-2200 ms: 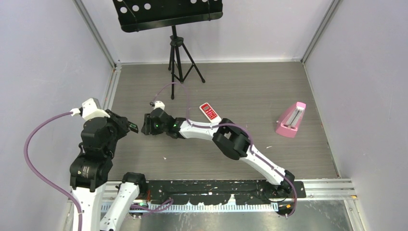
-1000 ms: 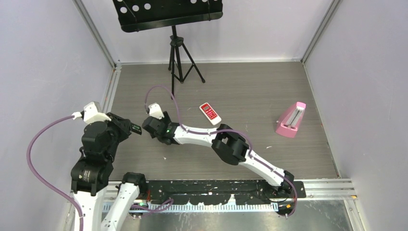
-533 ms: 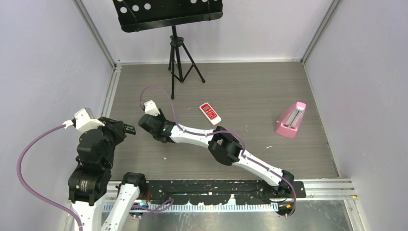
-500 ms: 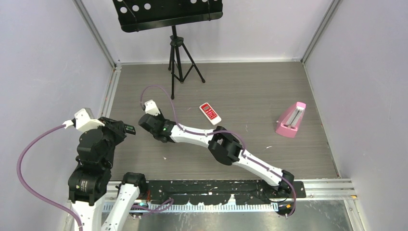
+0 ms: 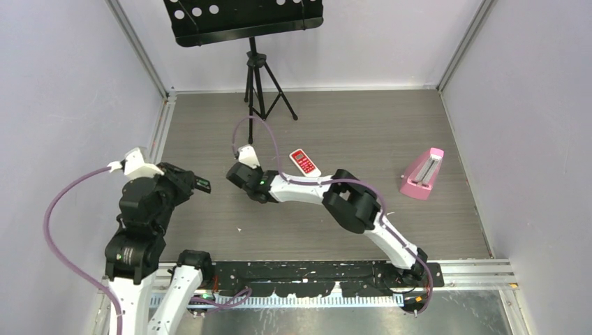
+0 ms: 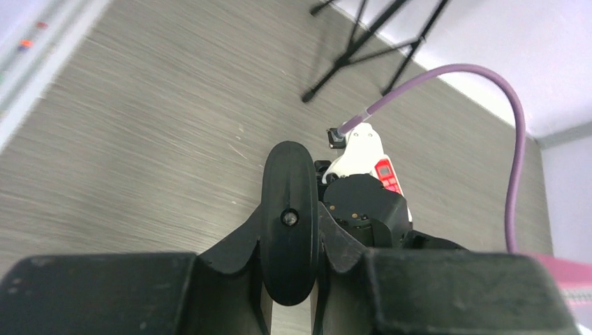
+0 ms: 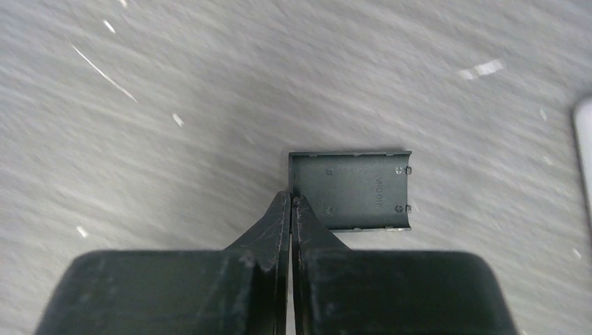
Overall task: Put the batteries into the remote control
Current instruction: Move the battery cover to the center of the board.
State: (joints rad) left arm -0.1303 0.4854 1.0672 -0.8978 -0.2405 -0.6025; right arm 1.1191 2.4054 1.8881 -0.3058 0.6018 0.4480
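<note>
Remote control [image 6: 290, 181], pinched in left end effector [image 6: 290, 234]

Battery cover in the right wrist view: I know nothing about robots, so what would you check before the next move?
1. Battery cover pinched by the right fingers: ok, held at its left edge.
2. Dark remote clamped in the left fingers: ok, seen end-on.
3. Cover clear of that remote: ok, in the top view the left and right fingers stand apart.
4. Battery bay open and reachable: open ok, the top view shows the open bay; reachable, cannot tell.
5. Batteries located: ok, they show green in the remote's bay.
</note>
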